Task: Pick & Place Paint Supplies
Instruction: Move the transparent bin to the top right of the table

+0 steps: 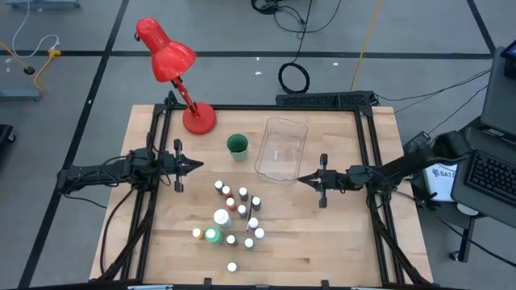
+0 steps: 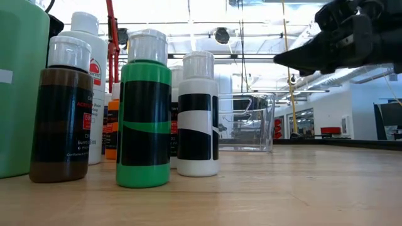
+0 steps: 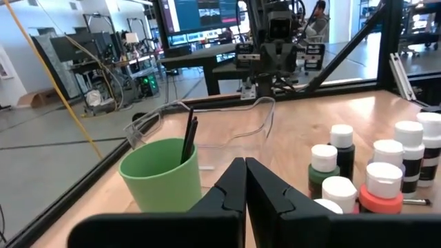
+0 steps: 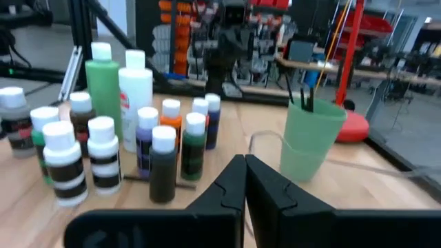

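1. At nine o'clock on the wooden table, the left gripper hovers with its two dark, wedge-shaped fingers pressed together and nothing between them; its tip points toward three o'clock.
2. At three o'clock, the right gripper mirrors it, its matte black fingers likewise pressed together and empty, the tip aimed toward nine o'clock and lying just beside the near corner of the tray.
3. Between the two grippers and toward six o'clock stands the cluster of small paint bottles, squat cylinders with white ribbed screw caps and glossy bodies in brown, green, black-and-white, orange and purple.
4. Two bigger bottles stand within the cluster on its nine o'clock side: a white bottle and a green bottle, just beside each other, both smooth plastic with narrow caps.
5. A thin dark brush lies flat on the wood among the small bottles.
6. At twelve o'clock from the cluster sits the green cup, a matte round tumbler, upright, with thin dark brush handles leaning inside it.
7. Toward one o'clock, just beside the cup, lies the clear plastic tray, a rounded rectangle with transparent walls.
8. At eleven o'clock, a glossy red desk lamp rests on a round base on the table's far corner.
9. The tabletop is pale wood with visible plank seams, edged by a black metal frame.
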